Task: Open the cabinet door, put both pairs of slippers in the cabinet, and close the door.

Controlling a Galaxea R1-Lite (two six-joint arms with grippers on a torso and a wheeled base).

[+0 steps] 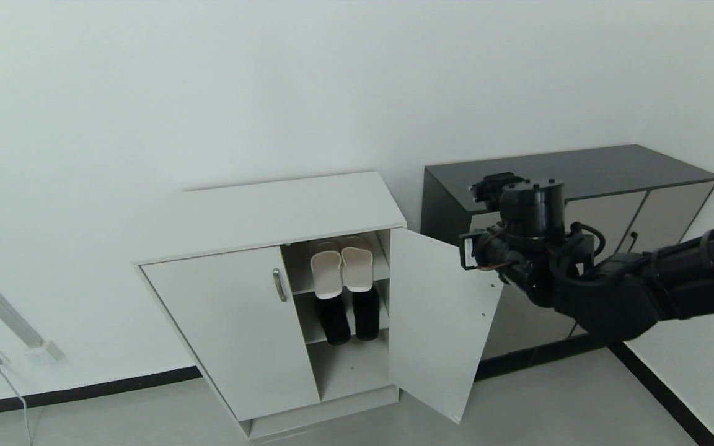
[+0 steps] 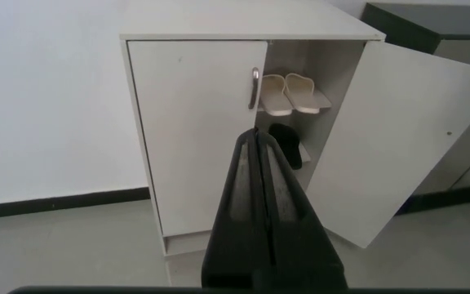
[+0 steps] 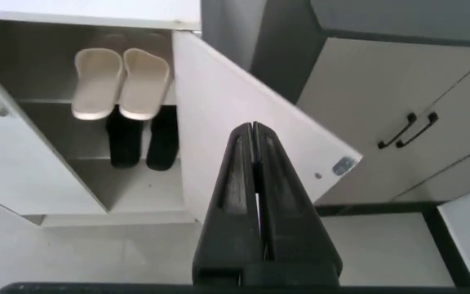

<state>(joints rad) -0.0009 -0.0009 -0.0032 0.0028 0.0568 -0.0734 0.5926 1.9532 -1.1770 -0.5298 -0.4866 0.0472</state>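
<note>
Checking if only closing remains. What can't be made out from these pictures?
Head view: the left half of the cabinet, behind its closed left door.
Left wrist view: most of the black slippers, behind the shut left pincer.
Head view: the outer face and any handle of the open door, turned away.

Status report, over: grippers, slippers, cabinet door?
Left gripper and right gripper shut, empty. White slippers shelved above black slippers. Cabinet door open, swing path looks clear.
</note>
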